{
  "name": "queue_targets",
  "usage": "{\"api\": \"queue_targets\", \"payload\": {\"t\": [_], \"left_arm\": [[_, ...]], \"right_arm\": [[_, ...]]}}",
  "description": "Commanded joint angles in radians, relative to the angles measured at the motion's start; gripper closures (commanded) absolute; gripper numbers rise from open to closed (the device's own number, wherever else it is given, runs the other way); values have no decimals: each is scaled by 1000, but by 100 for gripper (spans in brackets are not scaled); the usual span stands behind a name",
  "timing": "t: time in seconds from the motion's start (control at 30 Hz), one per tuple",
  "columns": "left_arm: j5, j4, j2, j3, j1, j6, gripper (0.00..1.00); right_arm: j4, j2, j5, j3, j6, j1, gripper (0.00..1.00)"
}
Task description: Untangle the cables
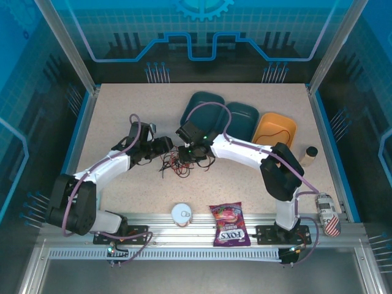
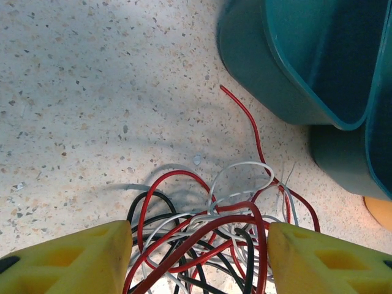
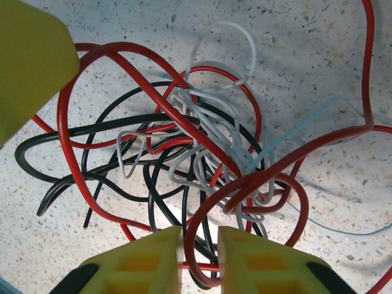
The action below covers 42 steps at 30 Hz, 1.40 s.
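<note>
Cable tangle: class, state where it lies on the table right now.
In the top view the cable tangle lies mid-table, between the left pincer and right pincer, nearer the teal bins than the arm bases.

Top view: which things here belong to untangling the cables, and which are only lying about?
For the job:
red cable
black cable
white cable

Lying about:
teal bin
second teal bin
orange bowl
sweets bag
white round object
small bottle
can
</note>
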Motion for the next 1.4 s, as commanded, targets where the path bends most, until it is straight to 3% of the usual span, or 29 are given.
{"api": "queue_targets", "payload": {"t": [0.0, 0.23, 0.97, 1.2, 1.37], "left_arm": [[42, 35, 12, 8, 8, -4, 41], [41, 39, 12, -8, 7, -8, 44], [55, 44, -37, -61, 7, -12, 39], [40, 46, -23, -66, 8, -16, 49], [29, 48, -11, -75, 9, -19, 61]], "right_arm": [[-21, 21, 17, 34, -2, 12, 82], [-17, -12, 15, 35, -14, 13, 100], [138, -234, 6, 22, -153, 45, 100], [173, -290, 15, 13, -180, 45, 100], [228, -351, 18, -23, -201, 46, 100]]}}
